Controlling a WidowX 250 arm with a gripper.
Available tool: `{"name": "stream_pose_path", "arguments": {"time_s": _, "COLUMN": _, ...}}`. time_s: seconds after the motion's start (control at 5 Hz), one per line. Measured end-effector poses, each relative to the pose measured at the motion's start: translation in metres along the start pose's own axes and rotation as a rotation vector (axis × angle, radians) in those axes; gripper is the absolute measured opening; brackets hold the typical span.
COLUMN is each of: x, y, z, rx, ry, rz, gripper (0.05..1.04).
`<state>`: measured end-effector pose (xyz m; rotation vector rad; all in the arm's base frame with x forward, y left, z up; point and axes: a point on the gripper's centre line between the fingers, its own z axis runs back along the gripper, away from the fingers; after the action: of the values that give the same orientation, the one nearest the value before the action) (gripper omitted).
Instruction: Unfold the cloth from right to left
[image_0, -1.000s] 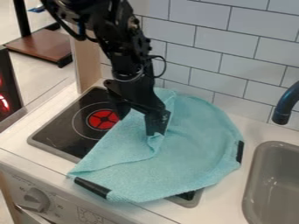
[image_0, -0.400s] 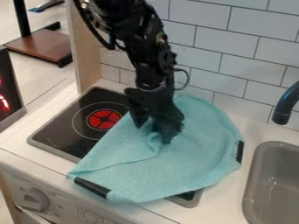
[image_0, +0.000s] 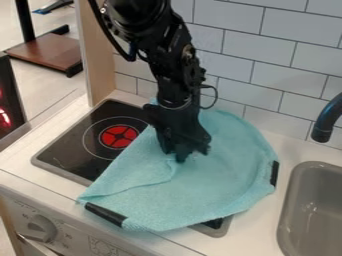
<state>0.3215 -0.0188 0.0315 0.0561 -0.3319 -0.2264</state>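
Note:
The gripper (image_0: 182, 154) is pointing down over the middle of the light blue cloth (image_0: 220, 182), with its fingers drawn together on the cloth at the inner edge of a folded flap (image_0: 137, 167). This flap covers the cloth's left part and ends in a soft curved edge below the fingertips. The gripper and wrist hide the upper part of that edge. The rest of the cloth lies spread to the right, across the stove top and the counter.
The black stove top (image_0: 87, 145) with a red burner shows at the left of the cloth. A grey sink (image_0: 287, 215) and a dark blue faucet (image_0: 327, 120) stand at the right. Behind is a white tiled wall (image_0: 264, 70).
Since a second ago the gripper has shifted slightly right, its spread fingers have come together, and the small bunched fold beneath them looks flatter.

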Motion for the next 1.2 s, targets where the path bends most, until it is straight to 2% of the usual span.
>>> {"name": "stream_pose_path", "arguments": {"time_s": 0.2, "x": 0.001, "y": 0.001, "z": 0.0, "rx": 0.005, "ry": -0.007, "rz": 0.007, "gripper": 0.127}}
{"name": "stream_pose_path", "arguments": {"time_s": 0.4, "x": 0.002, "y": 0.0, "z": 0.0, "rx": 0.001, "ry": -0.011, "rz": 0.006, "gripper": 0.06}}
{"name": "stream_pose_path", "arguments": {"time_s": 0.8, "x": 0.007, "y": 0.016, "z": 0.027, "rx": -0.005, "ry": -0.069, "rz": 0.023, "gripper": 0.051}}
{"name": "stream_pose_path", "arguments": {"time_s": 1.0, "x": 0.001, "y": 0.048, "z": 0.04, "rx": 0.017, "ry": -0.085, "rz": 0.073, "gripper": 0.051}}
{"name": "stream_pose_path", "arguments": {"time_s": 1.2, "x": -0.019, "y": 0.088, "z": 0.042, "rx": 0.066, "ry": -0.043, "rz": 0.161, "gripper": 0.051}}
